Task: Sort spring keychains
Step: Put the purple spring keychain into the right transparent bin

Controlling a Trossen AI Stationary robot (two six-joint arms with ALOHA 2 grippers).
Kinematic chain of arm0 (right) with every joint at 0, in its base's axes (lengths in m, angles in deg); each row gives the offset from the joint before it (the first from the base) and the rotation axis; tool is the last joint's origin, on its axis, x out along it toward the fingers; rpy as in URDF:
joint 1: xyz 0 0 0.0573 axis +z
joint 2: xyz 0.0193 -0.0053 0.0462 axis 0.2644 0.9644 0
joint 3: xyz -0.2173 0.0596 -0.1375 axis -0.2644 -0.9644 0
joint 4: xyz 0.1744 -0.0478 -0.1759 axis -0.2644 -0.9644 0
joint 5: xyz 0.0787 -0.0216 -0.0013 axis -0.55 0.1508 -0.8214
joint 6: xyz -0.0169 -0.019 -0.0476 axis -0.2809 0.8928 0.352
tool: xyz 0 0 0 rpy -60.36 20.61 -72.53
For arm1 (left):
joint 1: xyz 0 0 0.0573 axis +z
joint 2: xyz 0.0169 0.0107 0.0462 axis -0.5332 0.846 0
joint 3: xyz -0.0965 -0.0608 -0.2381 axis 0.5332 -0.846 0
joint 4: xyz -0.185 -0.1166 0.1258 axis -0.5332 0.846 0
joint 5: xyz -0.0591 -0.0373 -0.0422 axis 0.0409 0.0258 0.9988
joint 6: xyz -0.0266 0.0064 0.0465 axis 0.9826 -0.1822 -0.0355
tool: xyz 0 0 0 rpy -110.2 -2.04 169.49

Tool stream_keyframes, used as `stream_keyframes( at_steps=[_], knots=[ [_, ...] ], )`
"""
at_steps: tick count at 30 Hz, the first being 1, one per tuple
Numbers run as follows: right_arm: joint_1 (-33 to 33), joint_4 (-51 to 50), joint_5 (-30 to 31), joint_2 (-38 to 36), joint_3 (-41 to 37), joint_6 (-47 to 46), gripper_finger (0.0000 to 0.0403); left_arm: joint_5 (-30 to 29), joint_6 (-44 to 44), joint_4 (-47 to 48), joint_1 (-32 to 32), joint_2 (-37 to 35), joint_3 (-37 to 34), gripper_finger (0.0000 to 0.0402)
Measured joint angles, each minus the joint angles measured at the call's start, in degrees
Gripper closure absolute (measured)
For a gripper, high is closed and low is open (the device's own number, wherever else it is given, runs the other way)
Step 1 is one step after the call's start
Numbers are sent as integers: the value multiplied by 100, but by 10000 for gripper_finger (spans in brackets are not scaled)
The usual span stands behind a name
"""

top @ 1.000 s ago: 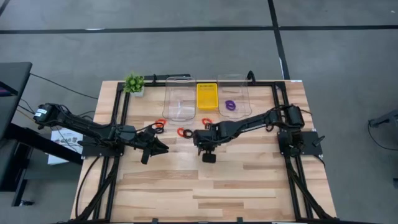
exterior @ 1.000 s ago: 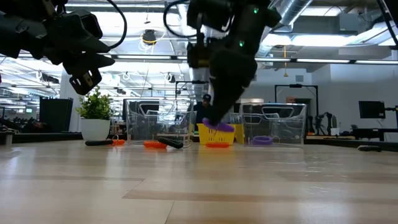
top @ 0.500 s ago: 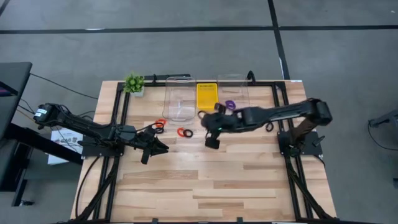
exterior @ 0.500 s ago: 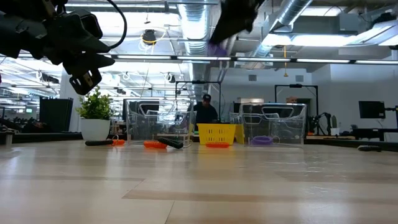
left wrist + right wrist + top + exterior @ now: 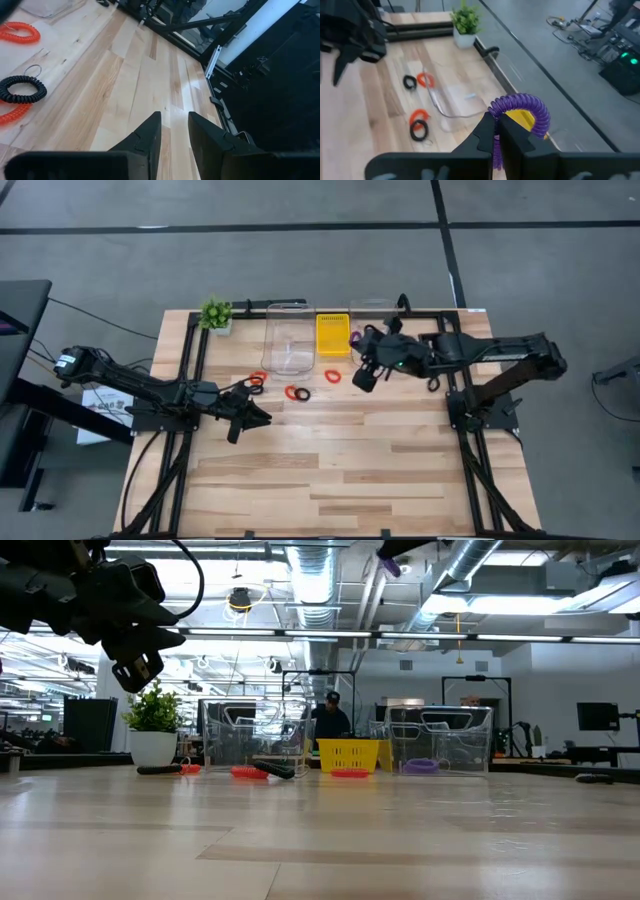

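My right gripper (image 5: 497, 131) is raised high over the far side of the table, near the yellow tray (image 5: 333, 333), shut on a purple spring keychain (image 5: 522, 111), which also shows in the high view (image 5: 355, 337) and at the low view's top (image 5: 390, 565). Red-orange and black keychains (image 5: 297, 392) lie flat on the wood, another red-orange one (image 5: 332, 376) lies before the tray, and a purple one (image 5: 420, 766) lies in the right clear container. My left gripper (image 5: 174, 132) hovers open at the left, near a black keychain (image 5: 22, 90). My right gripper pinches one side of the purple coil loop (image 5: 496, 114) between its two fingers. The fingers slant down from the table's right side. The rest of the loop arches out beyond the fingertips, lifted clear of the table and containers.
Two clear containers (image 5: 288, 345) (image 5: 378, 312) flank the yellow tray at the far edge. A small green plant (image 5: 215, 313) stands at the far left corner. Black rails (image 5: 190, 370) run along both sides. Bare wood spreads over the near half.
My right gripper has risen from the table's middle with the purple keychain and swung toward the far right, toward the right clear container, tipping from pointing down to a shallower slant. The keychain is lifted clear.
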Motion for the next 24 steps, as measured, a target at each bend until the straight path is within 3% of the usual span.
stream_keyframes(
  at_steps=[16, 24],
  knots=[
    [-938, -966, -53, 28, -24, -30, 396, -191, 0, 0, 1, 0, 0, 307],
    [-1791, -1130, -845, 219, -25, -28, 396, -254, 43, 0, 2, 0, 0, 307]
  ],
)
